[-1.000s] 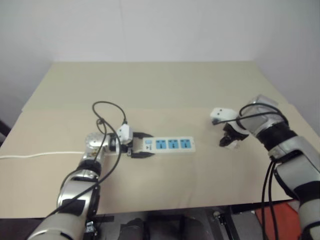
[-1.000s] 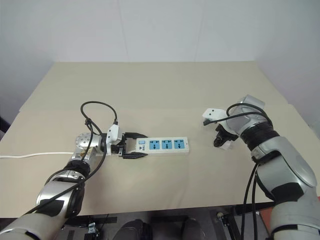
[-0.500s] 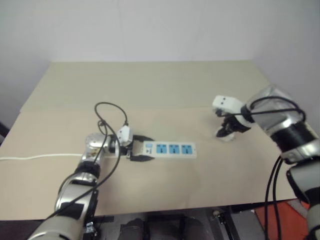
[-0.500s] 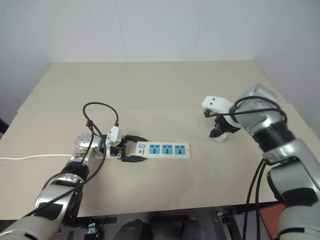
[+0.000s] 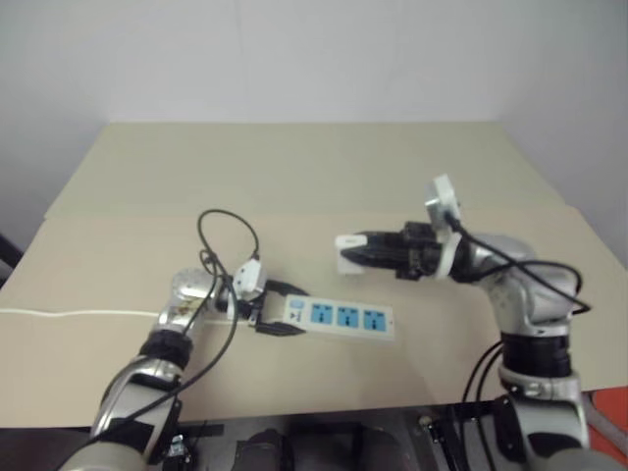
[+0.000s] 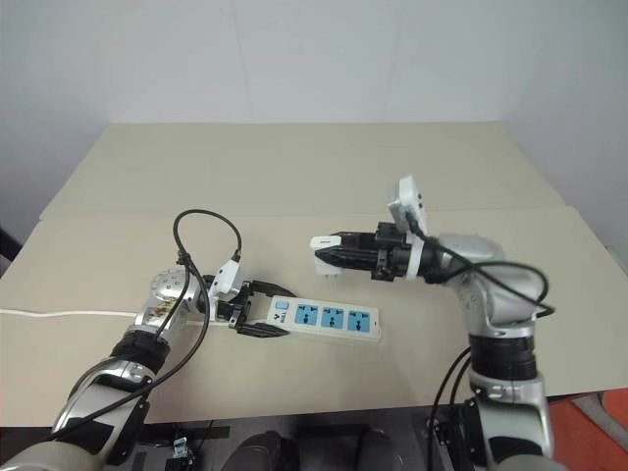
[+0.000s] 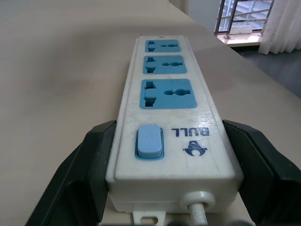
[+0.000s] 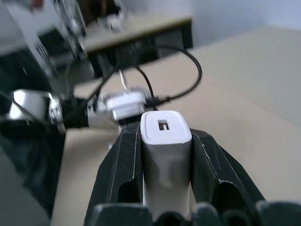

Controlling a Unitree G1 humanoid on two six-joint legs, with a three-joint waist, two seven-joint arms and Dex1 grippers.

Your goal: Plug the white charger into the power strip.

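The power strip (image 5: 339,318) is clamped at its switch end by the left claw (image 7: 164,188) on the table (image 5: 294,167). The white charger (image 8: 165,141) is gripped above it by the right claw (image 6: 329,253); its port is seen from the right wrist.

The one readable marking is the brand word "BULL", printed in dark letters on the white face of the power strip (image 7: 171,117), at the end held between the fingers of the left tool (image 7: 171,188). Seen from that tool, the word stands upside down. Just below it sits a small dark logo figure, beside the blue switch (image 7: 149,141), which carries a faint power symbol. No other text can be read.
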